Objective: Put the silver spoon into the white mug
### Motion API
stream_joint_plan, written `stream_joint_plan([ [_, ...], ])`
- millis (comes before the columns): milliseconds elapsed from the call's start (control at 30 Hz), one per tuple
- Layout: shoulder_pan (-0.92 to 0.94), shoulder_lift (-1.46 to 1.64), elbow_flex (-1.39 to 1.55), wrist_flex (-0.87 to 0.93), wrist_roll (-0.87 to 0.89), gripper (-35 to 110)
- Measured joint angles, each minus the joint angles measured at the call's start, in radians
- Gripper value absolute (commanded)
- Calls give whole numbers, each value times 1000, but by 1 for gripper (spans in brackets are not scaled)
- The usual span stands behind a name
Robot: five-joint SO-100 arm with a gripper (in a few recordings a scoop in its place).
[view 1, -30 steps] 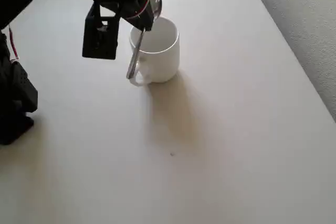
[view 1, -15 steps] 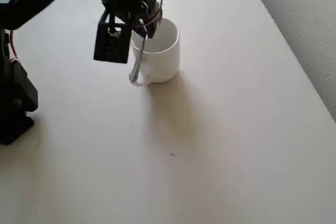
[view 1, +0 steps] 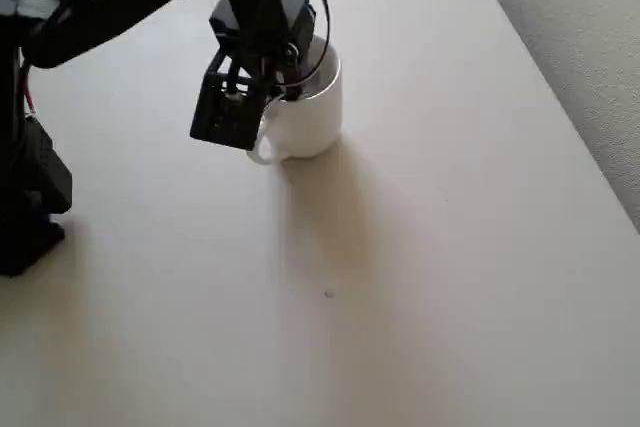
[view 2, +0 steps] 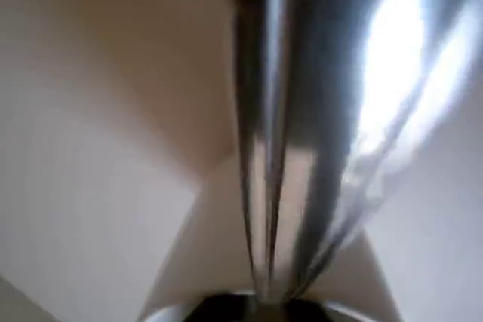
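Insertion looks like the step in hand: in the overhead view the black two-finger gripper (view 1: 282,75) hangs directly over the mouth of the plain glossy white ceramic mug (view 1: 310,112), which stands upright on the pale beige table (view 1: 420,277) with its loop handle toward the lower left. The arm's black body covers most of the rim there, so the fingers cannot be told apart. In the wrist view the small shiny silver metal spoon (view 2: 302,133) runs lengthwise down the middle of the picture, blurred and very close, against smooth white surfaces that look like the mug's inner wall; its end seems to point toward the bottom. The spoon hangs in line with the camera, so the jaws are probably clamped on it, though the grip itself is hidden. The next move, I judge, calls for parting the fingers so the spoon drops against the wall, then lifting straight up without knocking the rim.
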Motion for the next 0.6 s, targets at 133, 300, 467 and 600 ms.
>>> stream_joint_plan([
  [133,-2,0,0,0,0,4],
  [300,-6,0,0,0,0,21],
  [467,-15,5,0,2,-17,25],
  [600,-15,60,0,2,-52,20],
])
